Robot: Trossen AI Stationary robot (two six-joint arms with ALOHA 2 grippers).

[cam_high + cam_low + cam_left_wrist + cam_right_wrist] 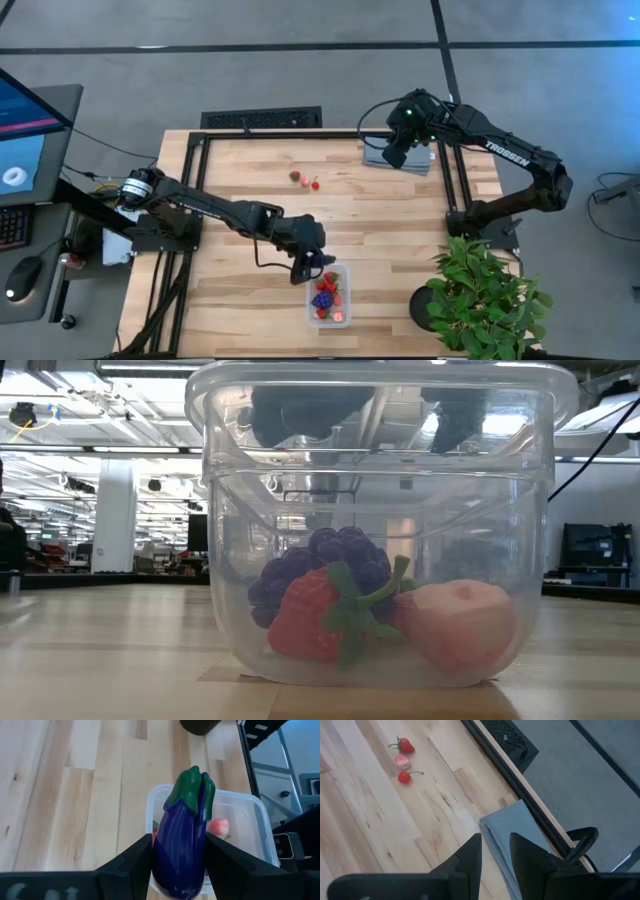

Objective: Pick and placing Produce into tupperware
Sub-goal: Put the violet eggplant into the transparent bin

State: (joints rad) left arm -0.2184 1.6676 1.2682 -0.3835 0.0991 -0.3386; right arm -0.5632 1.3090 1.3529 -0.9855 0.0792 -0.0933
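On the pale wood table (240, 180), three stray fruit pieces (305, 180).

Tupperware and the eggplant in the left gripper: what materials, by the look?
Tupperware: clear, glossy plastic; the fruit inside shows through its walls. Eggplant, held in the left gripper: smooth, shiny purple body with a highlight along it and a green cap, probably moulded plastic, though rubber can't be ruled out.
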